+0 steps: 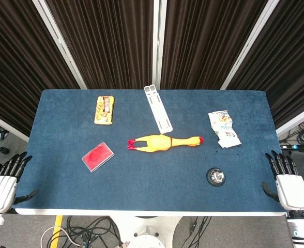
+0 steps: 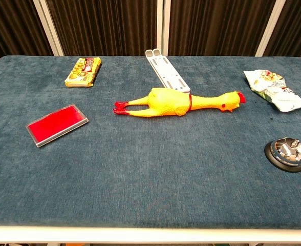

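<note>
Blue-carpeted tabletop (image 1: 141, 191) seen from the head view and the chest view. The left hand (image 1: 4, 183) rests off the left edge near the front corner, fingers straight and slightly apart, holding nothing; the thing nearest to it is a flat red case (image 1: 97, 156) with a clear rim, lying on the left half of the tabletop, well apart from the hand. The right hand (image 1: 286, 183) rests off the right edge near the front corner, fingers likewise extended and spread, holding nothing; the thing nearest to it is a round silver call bell (image 1: 215, 176) on a black base, standing toward the front right. Neither hand shows in the chest view.

At the centre lies a yellow rubber chicken (image 1: 165, 142) on its side, red feet toward the left edge and red comb toward the right edge. A white plastic strip (image 1: 158, 109) runs from the rear edge diagonally forward, its near end just behind the chicken's body. A yellow snack box (image 1: 104, 110) lies near the rear left; a crumpled white snack bag (image 1: 224, 128) lies toward the right edge, behind the call bell.
</note>
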`<state>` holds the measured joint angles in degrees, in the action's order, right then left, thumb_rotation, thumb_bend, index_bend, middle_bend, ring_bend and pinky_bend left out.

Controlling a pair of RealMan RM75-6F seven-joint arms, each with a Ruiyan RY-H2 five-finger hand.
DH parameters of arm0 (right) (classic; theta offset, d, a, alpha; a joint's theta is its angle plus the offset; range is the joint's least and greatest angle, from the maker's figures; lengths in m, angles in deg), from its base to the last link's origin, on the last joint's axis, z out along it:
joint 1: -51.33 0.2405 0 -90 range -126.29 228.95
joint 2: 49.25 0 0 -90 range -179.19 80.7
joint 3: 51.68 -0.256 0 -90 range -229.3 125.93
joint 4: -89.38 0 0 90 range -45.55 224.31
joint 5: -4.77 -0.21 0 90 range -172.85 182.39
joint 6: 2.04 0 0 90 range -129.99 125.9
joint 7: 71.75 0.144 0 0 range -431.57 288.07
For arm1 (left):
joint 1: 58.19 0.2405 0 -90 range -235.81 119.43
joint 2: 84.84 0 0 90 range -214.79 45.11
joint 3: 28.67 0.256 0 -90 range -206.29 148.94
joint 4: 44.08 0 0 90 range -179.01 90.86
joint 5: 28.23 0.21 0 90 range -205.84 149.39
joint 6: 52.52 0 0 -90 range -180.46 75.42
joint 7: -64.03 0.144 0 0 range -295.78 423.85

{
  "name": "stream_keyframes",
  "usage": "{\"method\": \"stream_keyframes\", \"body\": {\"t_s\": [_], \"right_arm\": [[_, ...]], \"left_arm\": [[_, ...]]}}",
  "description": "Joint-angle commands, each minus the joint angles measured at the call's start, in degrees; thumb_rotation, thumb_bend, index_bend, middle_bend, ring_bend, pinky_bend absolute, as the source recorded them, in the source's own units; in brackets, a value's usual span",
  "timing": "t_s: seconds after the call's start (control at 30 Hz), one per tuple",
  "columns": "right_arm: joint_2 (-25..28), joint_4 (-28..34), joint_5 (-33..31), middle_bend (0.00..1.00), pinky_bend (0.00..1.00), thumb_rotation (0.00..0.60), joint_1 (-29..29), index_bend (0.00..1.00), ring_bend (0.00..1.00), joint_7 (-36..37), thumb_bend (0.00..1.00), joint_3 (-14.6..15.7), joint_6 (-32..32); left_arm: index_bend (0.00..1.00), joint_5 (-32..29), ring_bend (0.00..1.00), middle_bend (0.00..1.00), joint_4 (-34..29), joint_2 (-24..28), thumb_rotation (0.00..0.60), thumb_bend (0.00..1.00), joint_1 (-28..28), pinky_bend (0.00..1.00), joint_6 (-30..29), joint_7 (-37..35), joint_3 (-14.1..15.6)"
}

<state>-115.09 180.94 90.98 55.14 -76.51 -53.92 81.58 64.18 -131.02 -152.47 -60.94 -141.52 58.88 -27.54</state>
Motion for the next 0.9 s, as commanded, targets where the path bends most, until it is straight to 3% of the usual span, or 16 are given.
{"method": "stream_keyframes", "body": {"t_s": [0.03, 0.67, 0.83, 0.9], "right_arm": [[0.2, 0.0, 0.1, 0.00, 0.00, 0.600, 0.0, 0.00, 0.00, -0.1, 0.27, 0.1, 0.0], [-1.4, -1.2, 1.5, 0.00, 0.00, 0.600, 0.6, 0.00, 0.00, 0.3, 0.29, 0.4, -0.2], [-1.5, -1.9, 2.5, 0.00, 0.00, 0.600, 0.6, 0.00, 0.00, -0.3, 0.37, 1.0, -0.1], [-1.6, -2.5, 2.4, 0.01, 0.00, 0.600, 0.7, 0.00, 0.00, -0.4, 0.55, 0.7, 0.1]], "left_arm": [[0.10, 0.1, 0.00, 0.03, 0.3, -0.1, 0.600, 0.12, -0.1, 0.15, 0.2, 0.0, 0.1], [0.10, 0.6, 0.00, 0.03, 0.9, -0.3, 0.600, 0.12, 0.0, 0.15, -1.6, 0.0, -0.7], [0.10, 0.2, 0.00, 0.03, 1.8, -0.9, 0.600, 0.12, 0.4, 0.15, -1.5, -0.5, -0.5], [0.10, -0.4, 0.00, 0.03, 2.5, -1.5, 0.600, 0.12, 0.4, 0.15, -1.3, -1.1, -0.5]]}}
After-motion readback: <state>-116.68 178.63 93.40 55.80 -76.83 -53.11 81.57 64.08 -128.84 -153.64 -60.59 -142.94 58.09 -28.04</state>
